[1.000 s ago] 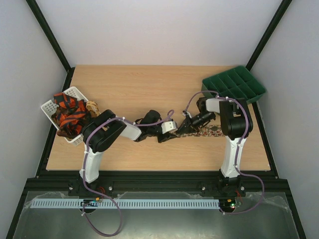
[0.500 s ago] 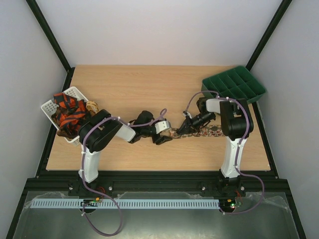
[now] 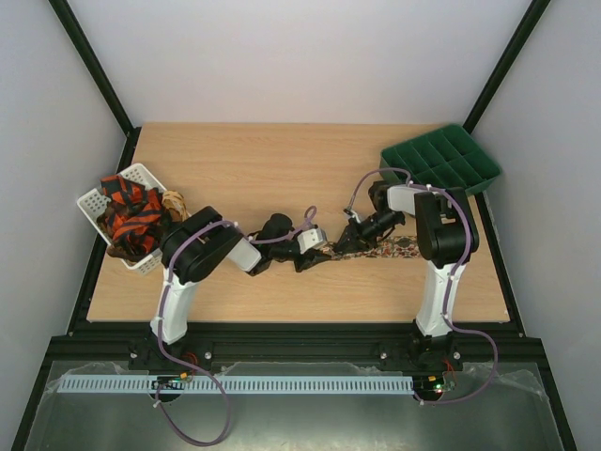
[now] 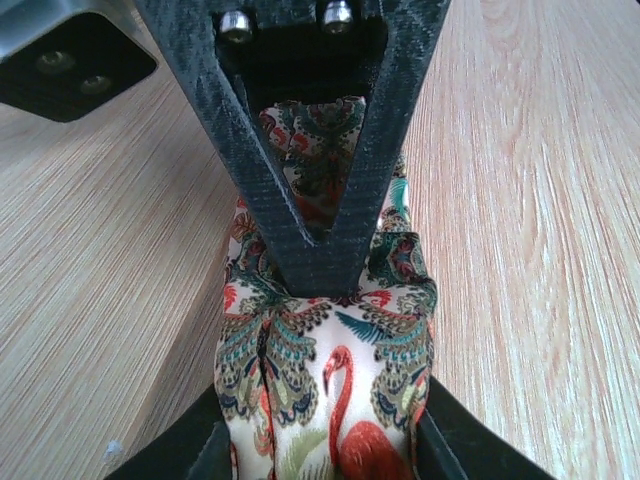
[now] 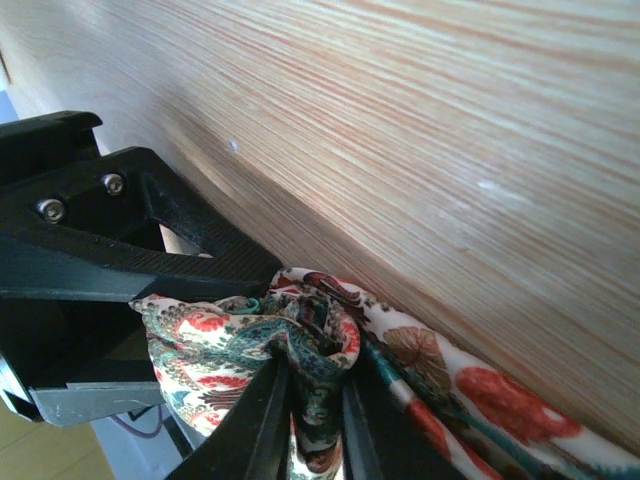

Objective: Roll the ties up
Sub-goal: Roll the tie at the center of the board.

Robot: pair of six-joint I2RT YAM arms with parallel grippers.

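The tie (image 3: 390, 249) is laid on the table (image 3: 263, 160) just right of centre. It runs flat from 3 o'clock toward 9 o'clock, where its end is gathered into a bunch of folds. This bunch is gripped from two sides. The left gripper (image 3: 317, 252), reached in from 9 o'clock, is clamped on the folds, and the printed cloth fills the gap between its fingers (image 4: 195, 455). The right gripper (image 3: 349, 241), brought in from 3 o'clock, is pinched on the same bunch, its fingers (image 5: 262, 420) nearly together with fabric caught between them. The two grippers are seen tip to tip, just beside each other. Other ties (image 3: 131, 216), red-orange and black, are heaped in a white basket (image 3: 94, 199) at the table's 9 o'clock edge, well apart from the grippers. A green tray (image 3: 441, 164) is set at the 2 o'clock corner.
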